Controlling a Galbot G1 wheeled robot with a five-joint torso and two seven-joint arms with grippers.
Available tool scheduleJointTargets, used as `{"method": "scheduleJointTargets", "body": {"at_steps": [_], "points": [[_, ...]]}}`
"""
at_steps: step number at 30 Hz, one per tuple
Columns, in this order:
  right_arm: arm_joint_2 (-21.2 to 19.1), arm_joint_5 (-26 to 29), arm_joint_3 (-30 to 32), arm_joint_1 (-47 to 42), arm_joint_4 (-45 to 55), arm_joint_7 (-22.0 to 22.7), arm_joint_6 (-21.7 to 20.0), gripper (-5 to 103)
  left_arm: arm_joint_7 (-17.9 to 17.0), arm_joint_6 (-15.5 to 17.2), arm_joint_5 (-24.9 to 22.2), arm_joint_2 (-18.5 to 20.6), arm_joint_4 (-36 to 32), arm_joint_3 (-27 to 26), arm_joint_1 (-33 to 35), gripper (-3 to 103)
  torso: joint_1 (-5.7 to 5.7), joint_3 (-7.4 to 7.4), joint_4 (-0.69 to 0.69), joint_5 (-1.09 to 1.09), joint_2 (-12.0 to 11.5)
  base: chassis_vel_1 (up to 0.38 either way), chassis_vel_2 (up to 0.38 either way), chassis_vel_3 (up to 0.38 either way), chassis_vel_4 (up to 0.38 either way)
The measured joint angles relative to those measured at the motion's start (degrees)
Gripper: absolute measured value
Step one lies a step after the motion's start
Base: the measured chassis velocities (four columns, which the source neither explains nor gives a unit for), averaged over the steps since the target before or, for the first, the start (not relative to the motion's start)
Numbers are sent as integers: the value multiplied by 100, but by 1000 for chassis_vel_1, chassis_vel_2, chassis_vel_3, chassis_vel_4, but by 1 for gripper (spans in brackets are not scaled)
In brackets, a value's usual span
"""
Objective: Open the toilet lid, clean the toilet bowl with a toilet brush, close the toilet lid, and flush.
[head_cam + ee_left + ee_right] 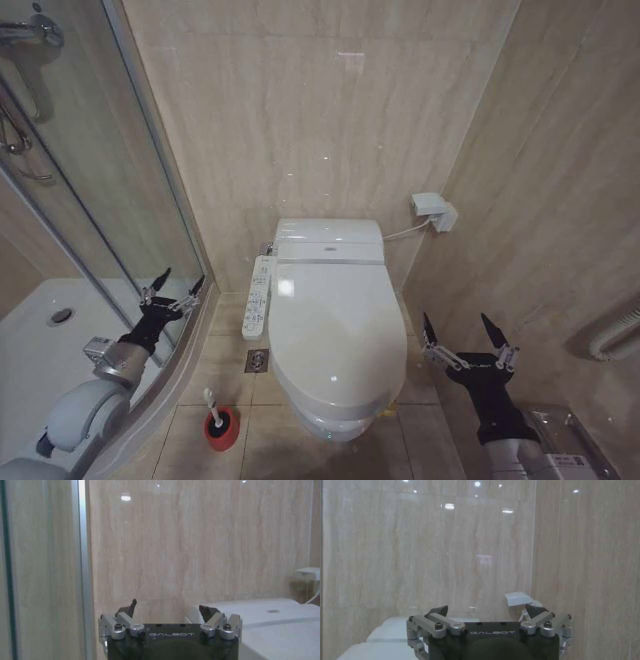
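The toilet lid (330,325) is a glossy white oval lying shut over the toilet, so the toilet bowl is hidden beneath it. Left of the toilet's front, the toilet brush (212,402) stands with its thin white handle upright in a small red holder cup (221,427) on the floor. My left gripper (178,282) hangs open to the left of the toilet, beside the shower's glass edge, holding nothing; it also shows as the left gripper (168,611). On the toilet's right side my right gripper (462,328) is open and empty; the wrist view shows the right gripper (487,611).
A shower enclosure with glass panel (100,160) and white shower tray (40,350) takes the left side. A control panel (259,297) juts from the toilet's left. A white wall box (432,210) hangs at back right. Tiled walls close in on both sides; a floor drain (257,360) is nearby.
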Motion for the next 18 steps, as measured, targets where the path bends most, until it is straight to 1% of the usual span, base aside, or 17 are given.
{"method": "scheduleJointTargets", "body": {"at_steps": [1, 2, 4, 6, 7, 12, 13, 18], "points": [[0, 0, 1, 0, 0, 0, 0, 100, 73, -42, -31, 30, 132, 61, -90, 88, 0, 0, 1, -1, 0, 0, 0, 0, 0], [0, 0, 1, 0, 0, 1, 0, 100, 107, -69, -55, 61, 222, 93, -168, 88, -1, 0, 2, 3, 0, 0, 0, 0, 0], [0, 0, 1, 0, 0, 1, 0, 100, 156, -85, -115, 109, 358, 143, -311, 88, -1, 0, 0, 2, 0, 0, 0, 0, 0], [0, 0, 1, 0, 0, 1, 0, 100, 172, -86, -140, 130, 399, 157, -363, 88, 0, 0, 0, 1, 0, 0, 0, 0, 0], [0, 0, 1, 0, 0, 1, 0, 100, 189, -87, -162, 148, 431, 171, -410, 85, 0, 0, 0, 2, 0, 0, 0, 0, 0], [0, 0, 1, 0, 0, 1, 0, 100, 274, -118, -332, 276, 766, 342, -839, 85, 0, 0, 0, 3, 0, 0, 0, 0, 0], [0, 0, 1, 0, 0, 1, 1, 100, 296, -132, -379, 302, 861, 405, -951, 77, -1, 0, 0, 2, 0, 0, 0, 0, 0], [0, 0, 1, 0, 0, 1, 0, 100, 431, -201, -495, 381, 1170, 611, -1279, 77, -1, 0, 0, 2, 0, 0, 0, 0, 0]]}}
